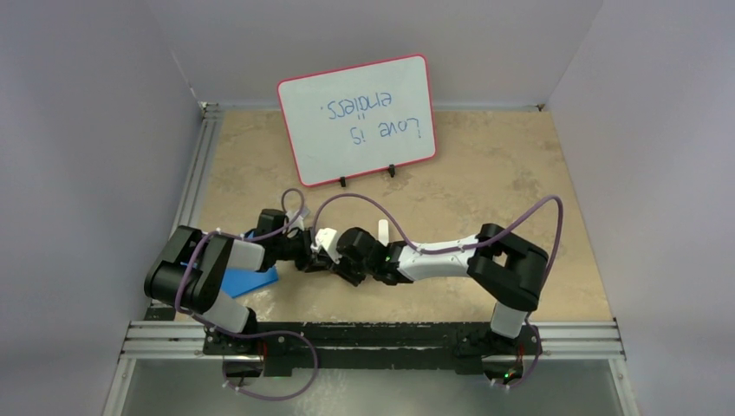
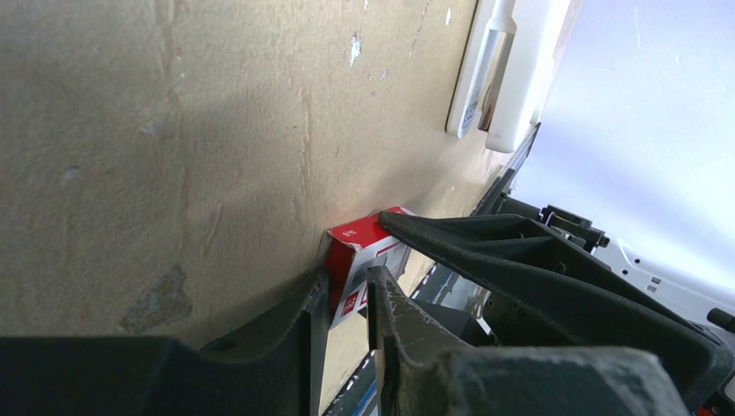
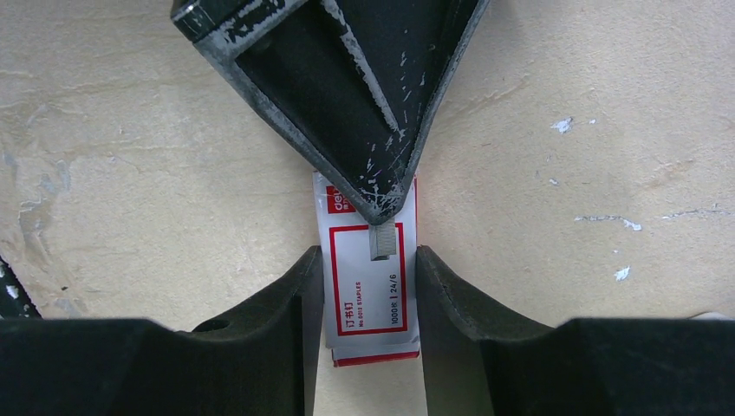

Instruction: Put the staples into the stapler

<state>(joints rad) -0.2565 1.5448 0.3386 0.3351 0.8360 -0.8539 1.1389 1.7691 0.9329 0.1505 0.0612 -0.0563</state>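
The small red staple box (image 3: 371, 295) with its white label lies flat on the table, and the staples stay hidden inside it. My right gripper (image 3: 368, 260) has a finger pressed on each long side of the box. My left gripper (image 2: 347, 282) comes from the opposite end, turned on its side, and pinches the end of the box (image 2: 357, 251) across its thickness. One of its fingers (image 3: 364, 130) lies over the label. The slim white stapler (image 2: 485, 74) lies apart on the table, its metal channel showing. In the top view the stapler (image 1: 382, 232) is just behind my right wrist.
A red-framed whiteboard (image 1: 357, 120) stands at the back of the table. A blue flat object (image 1: 251, 279) lies under my left arm. Grey walls close in the left, right and back sides. The two arms meet mid-table (image 1: 334, 253).
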